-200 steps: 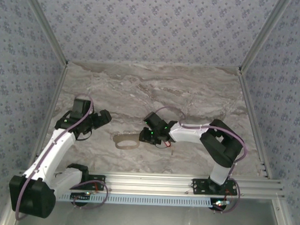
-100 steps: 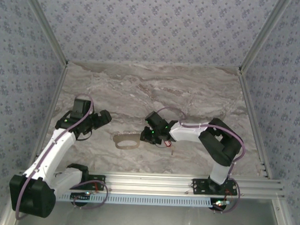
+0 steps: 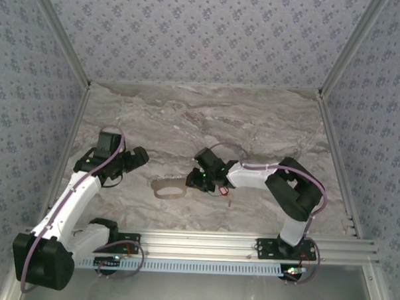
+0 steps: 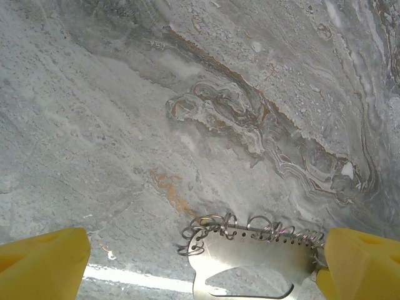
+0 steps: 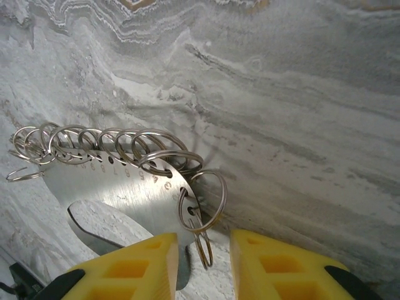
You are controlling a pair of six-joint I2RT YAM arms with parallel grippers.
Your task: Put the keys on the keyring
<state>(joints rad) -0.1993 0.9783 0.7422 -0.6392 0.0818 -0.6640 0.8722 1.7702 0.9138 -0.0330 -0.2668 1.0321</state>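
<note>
The keyring [image 3: 168, 188], a flat metal plate with a row of wire rings along one edge, lies on the marble table [image 3: 254, 119] between the two grippers. The left gripper [image 3: 138, 156] hovers to the left of the keyring, apart from it, its yellow fingers [image 4: 44, 259] spread wide. The right gripper [image 5: 204, 240] sits at the keyring's right end, jaws narrow but parted. The end ring [image 5: 203, 247] hangs in that gap; I cannot tell whether either finger touches it. The red key [image 3: 223, 189] is right of the keyring, just past the right gripper and apart from the rings.
</note>
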